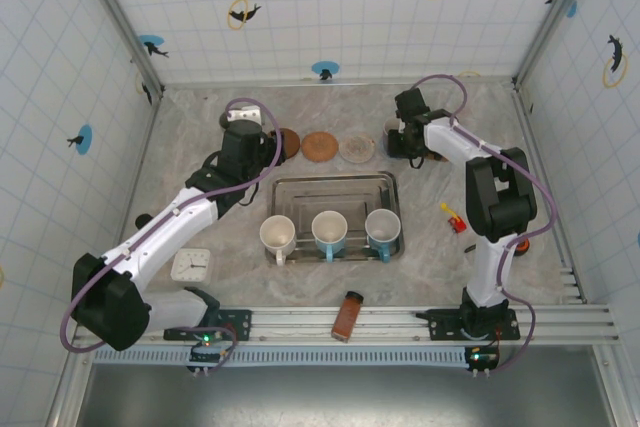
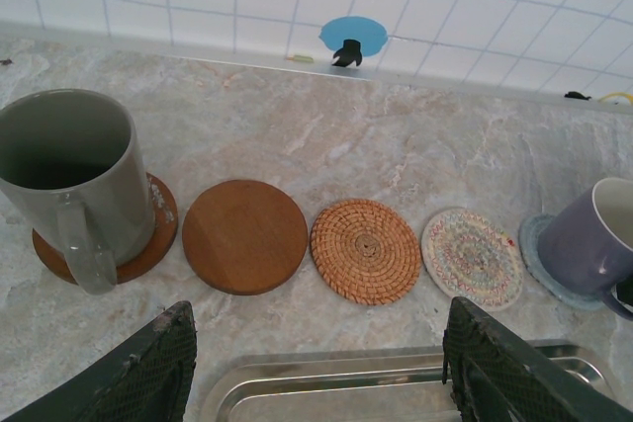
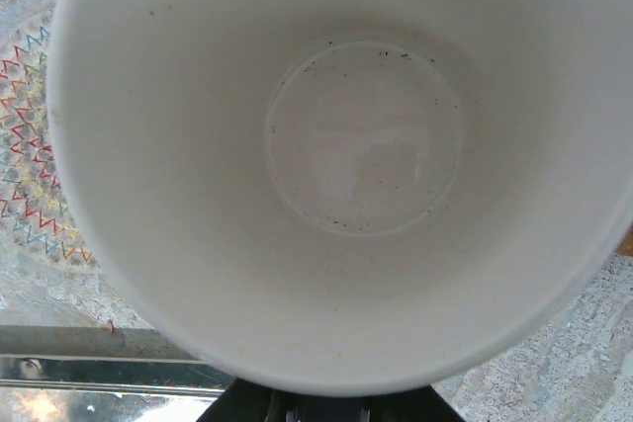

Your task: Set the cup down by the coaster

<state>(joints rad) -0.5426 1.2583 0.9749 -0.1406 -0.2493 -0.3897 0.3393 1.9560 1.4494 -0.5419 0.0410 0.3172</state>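
Note:
A purple cup (image 2: 591, 239) with a white inside (image 3: 336, 165) stands on a bluish coaster (image 2: 534, 249) at the right end of the coaster row. My right gripper (image 1: 403, 139) is shut on the cup, its jaws hidden under the rim in the right wrist view. Beside that coaster lie a multicoloured fabric coaster (image 2: 472, 258), a woven rattan coaster (image 2: 366, 250) and a plain wooden coaster (image 2: 245, 234). A grey mug (image 2: 69, 180) sits on a brown coaster (image 2: 148, 249) at the left end. My left gripper (image 2: 321, 368) hangs open and empty above the tray's far rim.
A steel tray (image 1: 335, 185) in the middle holds three cups (image 1: 330, 232) along its near side. A white clock (image 1: 190, 264) lies front left, a brown bottle (image 1: 347, 315) at the front edge, a small red and yellow object (image 1: 452, 215) to the tray's right.

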